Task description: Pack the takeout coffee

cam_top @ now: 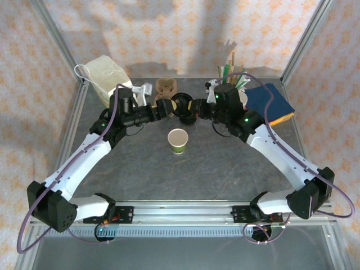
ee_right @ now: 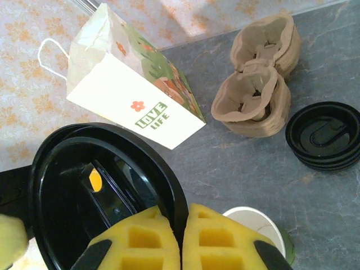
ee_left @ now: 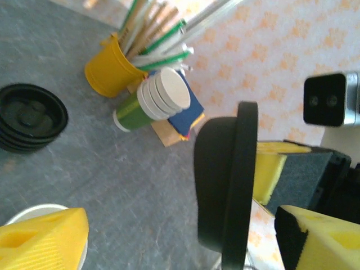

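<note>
Top external: we see the cup (cam_top: 178, 139) mid surface (cam_top: 236, 169), open, no lid on yet. Right pincer (ee_right: 183, 218) is clamped tight on the rim of a black lid (ee_right: 84, 191), held in the air at 12 o'clock of the cup. Left pincer (ee_left: 183, 219) is spread wide, with the lid between its fingers but apparently ungripped. We judge the step is lidding. Next: level the lid, lower it onto the cup, press. Bag (cam_top: 107, 76) waits at 10 o'clock.

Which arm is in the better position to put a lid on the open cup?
Right. The right gripper is shut on the rim of a black lid, and the open cup stands near it. The left gripper is open, holding nothing.
</note>
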`<act>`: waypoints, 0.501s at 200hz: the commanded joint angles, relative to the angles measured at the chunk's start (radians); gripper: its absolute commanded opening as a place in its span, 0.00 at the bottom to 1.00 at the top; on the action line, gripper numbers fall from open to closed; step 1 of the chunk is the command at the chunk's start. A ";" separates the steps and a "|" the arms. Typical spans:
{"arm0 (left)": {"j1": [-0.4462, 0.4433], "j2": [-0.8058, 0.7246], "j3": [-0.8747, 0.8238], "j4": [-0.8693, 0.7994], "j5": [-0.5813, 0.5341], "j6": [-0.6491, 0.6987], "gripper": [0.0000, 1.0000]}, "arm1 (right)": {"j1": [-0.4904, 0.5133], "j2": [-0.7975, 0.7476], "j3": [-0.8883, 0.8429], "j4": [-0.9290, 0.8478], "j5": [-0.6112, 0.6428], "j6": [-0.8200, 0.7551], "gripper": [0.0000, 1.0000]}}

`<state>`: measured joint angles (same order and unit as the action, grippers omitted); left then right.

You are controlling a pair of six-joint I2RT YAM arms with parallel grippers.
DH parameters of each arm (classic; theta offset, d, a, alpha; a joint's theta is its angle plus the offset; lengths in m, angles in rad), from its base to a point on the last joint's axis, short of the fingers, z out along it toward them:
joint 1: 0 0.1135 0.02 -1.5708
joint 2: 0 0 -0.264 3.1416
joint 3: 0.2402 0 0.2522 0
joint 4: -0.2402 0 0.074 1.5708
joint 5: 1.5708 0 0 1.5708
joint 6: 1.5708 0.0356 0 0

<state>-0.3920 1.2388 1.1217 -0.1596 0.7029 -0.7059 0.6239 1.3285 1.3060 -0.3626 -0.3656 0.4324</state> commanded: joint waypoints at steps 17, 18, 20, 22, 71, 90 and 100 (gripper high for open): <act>-0.033 0.032 0.026 0.059 0.089 -0.002 0.61 | 0.017 -0.034 -0.042 0.049 -0.017 -0.003 0.00; -0.033 0.032 0.025 0.059 0.090 -0.003 0.60 | 0.017 -0.034 -0.042 0.048 -0.018 -0.004 0.00; -0.033 0.033 0.024 0.062 0.093 -0.004 0.58 | 0.017 -0.033 -0.042 0.046 -0.017 -0.004 0.00; -0.034 0.035 0.023 0.063 0.095 -0.004 0.55 | 0.017 -0.032 -0.042 0.044 -0.017 -0.003 0.00; -0.040 0.038 -0.011 0.125 0.121 -0.032 0.34 | 0.020 -0.049 -0.060 0.037 -0.010 -0.011 0.00; -0.042 0.039 -0.021 0.146 0.120 -0.043 0.33 | 0.022 -0.057 -0.065 0.041 -0.016 -0.009 0.00; -0.042 0.039 -0.023 0.147 0.121 -0.044 0.30 | 0.022 -0.062 -0.070 0.046 -0.016 -0.008 0.00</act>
<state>-0.4259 1.2808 1.1118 -0.0803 0.7921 -0.7330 0.6388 1.3010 1.2533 -0.3508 -0.3717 0.4324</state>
